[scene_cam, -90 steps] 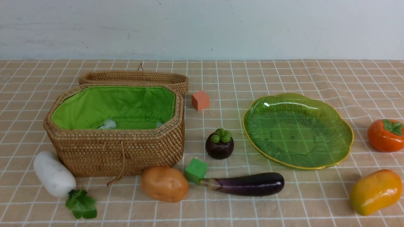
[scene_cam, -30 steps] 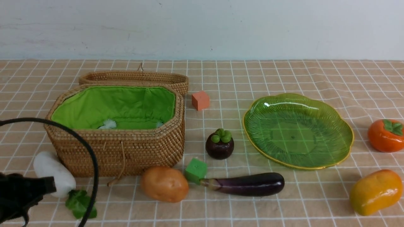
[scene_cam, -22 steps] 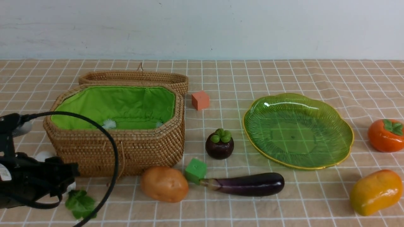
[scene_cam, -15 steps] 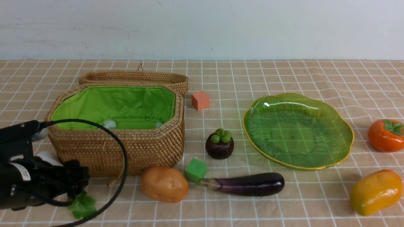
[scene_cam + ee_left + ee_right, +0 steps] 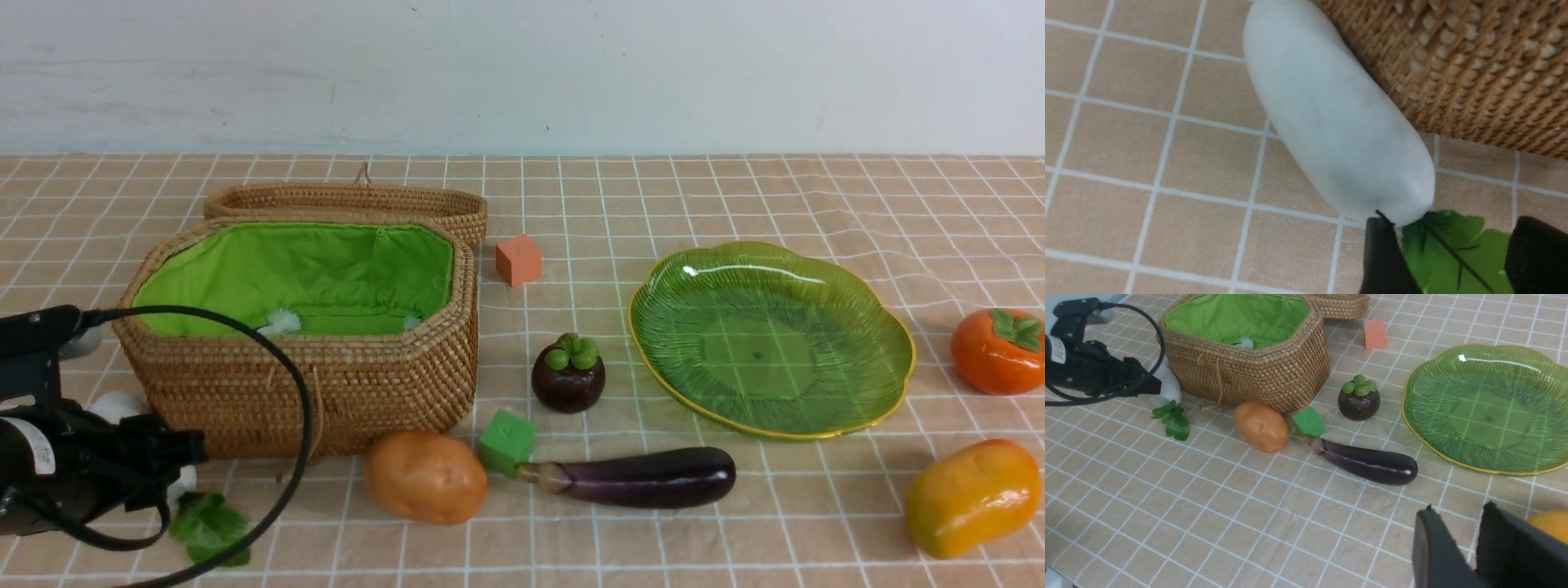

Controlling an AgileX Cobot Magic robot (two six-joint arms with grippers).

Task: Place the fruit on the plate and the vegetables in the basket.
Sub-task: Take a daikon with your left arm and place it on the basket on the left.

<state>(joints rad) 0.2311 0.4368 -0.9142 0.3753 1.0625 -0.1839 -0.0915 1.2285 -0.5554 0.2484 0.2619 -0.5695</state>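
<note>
The white radish (image 5: 1331, 122) lies against the wicker basket (image 5: 326, 384), largely hidden behind my left arm in the front view. My left gripper (image 5: 1457, 245) is open, its fingers either side of the radish's green leaves (image 5: 1449, 253), holding nothing. The potato (image 5: 424, 476) and the eggplant (image 5: 645, 476) lie in front of the basket. The mangosteen (image 5: 568, 374) stands left of the green plate (image 5: 767, 343). The persimmon (image 5: 998, 351) and the mango (image 5: 971, 496) lie at the right. My right gripper (image 5: 1458, 508) is partly open and empty, above the cloth near the mango (image 5: 1549, 524).
An orange cube (image 5: 518, 260) sits behind the basket's right corner. A green cube (image 5: 507, 441) touches the eggplant's stem. The basket's lid (image 5: 351, 200) lies open behind it. My left arm's black cable (image 5: 277, 367) loops in front of the basket.
My left arm came in from the left edge and over the radish, then drew back slightly to the left in the last half second. No object has moved.
</note>
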